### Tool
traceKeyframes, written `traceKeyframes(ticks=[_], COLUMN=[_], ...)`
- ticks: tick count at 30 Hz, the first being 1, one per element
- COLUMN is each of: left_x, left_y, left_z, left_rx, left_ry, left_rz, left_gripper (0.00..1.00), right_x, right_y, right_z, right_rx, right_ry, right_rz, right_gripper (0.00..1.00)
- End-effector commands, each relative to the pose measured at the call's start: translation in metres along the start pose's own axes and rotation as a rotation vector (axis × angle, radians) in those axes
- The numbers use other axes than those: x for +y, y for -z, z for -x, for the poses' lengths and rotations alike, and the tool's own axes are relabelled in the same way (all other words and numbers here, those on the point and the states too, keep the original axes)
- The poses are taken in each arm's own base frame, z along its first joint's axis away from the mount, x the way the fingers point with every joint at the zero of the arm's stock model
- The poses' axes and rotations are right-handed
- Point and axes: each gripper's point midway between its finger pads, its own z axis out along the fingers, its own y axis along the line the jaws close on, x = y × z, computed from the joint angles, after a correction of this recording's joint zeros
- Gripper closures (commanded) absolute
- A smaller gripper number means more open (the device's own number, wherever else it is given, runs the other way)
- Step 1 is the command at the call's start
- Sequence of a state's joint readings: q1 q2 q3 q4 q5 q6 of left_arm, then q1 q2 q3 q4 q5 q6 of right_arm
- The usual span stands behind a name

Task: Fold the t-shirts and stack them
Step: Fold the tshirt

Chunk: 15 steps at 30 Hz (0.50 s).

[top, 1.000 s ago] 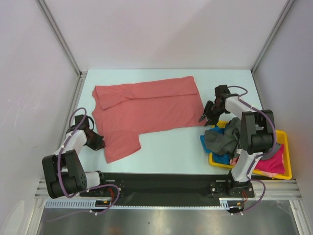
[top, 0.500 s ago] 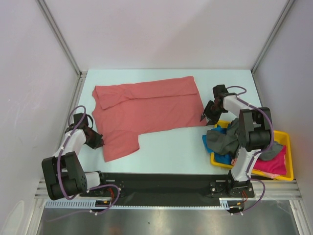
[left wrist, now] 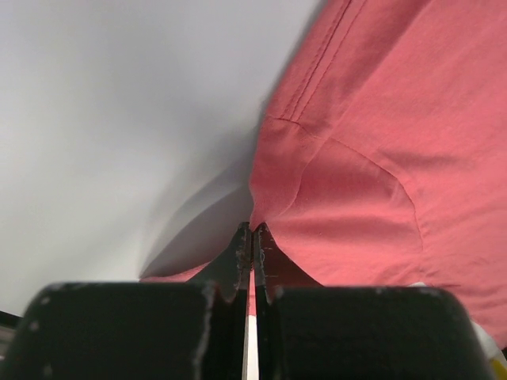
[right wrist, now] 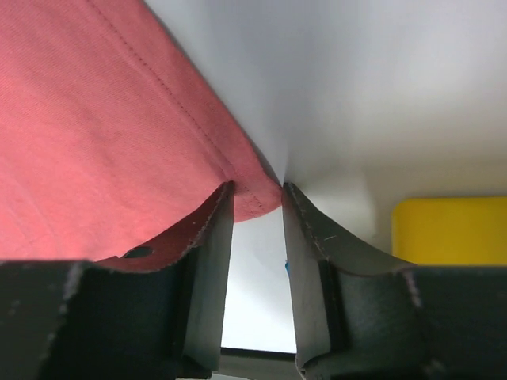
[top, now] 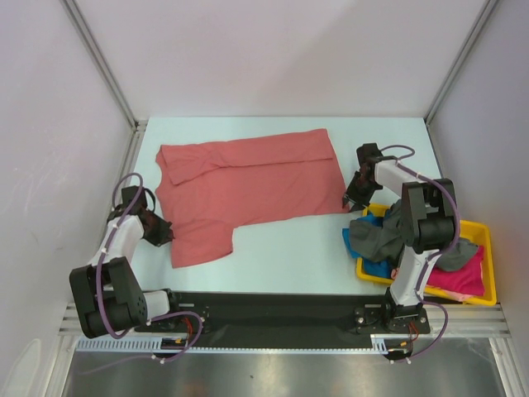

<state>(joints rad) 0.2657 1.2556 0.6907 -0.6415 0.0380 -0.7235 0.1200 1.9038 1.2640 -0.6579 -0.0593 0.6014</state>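
Observation:
A salmon-red t-shirt [top: 248,186] lies spread on the pale table, partly folded, with a flap hanging toward the front left. My left gripper [top: 165,234] sits at that flap's left edge. In the left wrist view its jaws [left wrist: 253,228] are shut on a pinch of the red cloth [left wrist: 380,142]. My right gripper [top: 348,201] is at the shirt's near right corner. Its fingers [right wrist: 257,186] stand apart with the hemmed corner [right wrist: 87,119] between their tips. A dark grey tee [top: 376,234], a bright blue one [top: 374,267] and a magenta-pink one [top: 463,277] are heaped at the right.
The heap sits in a yellow plastic tray [top: 486,265] at the front right, beside the right arm; its edge shows in the right wrist view [right wrist: 447,229]. White enclosure walls with metal posts bound the table on the left, back and right.
The left gripper has moved up and away from me, dragging the front flap with it. The right gripper has slid up to the shirt's corner and its jaws have narrowed.

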Motion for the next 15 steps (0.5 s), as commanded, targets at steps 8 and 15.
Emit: traceKeyframes(ticks=[8, 15], left_x=[-0.02, -0.031], left_y=[0.015, 0.025], left_z=[0.017, 0.026], left_rx=[-0.053, -0.082], left_ry=[-0.043, -0.076], left_rz=[-0.071, -0.117], left_gripper=[1.0, 1.0], right_x=[-0.035, -0.016], right_y=[-0.014, 0.007], right_z=[0.006, 0.01], right_rx=[-0.026, -0.065], right_ry=[0.051, 0.097], right_rz=[-0.139, -0.046], right_gripper=[0.9, 1.0])
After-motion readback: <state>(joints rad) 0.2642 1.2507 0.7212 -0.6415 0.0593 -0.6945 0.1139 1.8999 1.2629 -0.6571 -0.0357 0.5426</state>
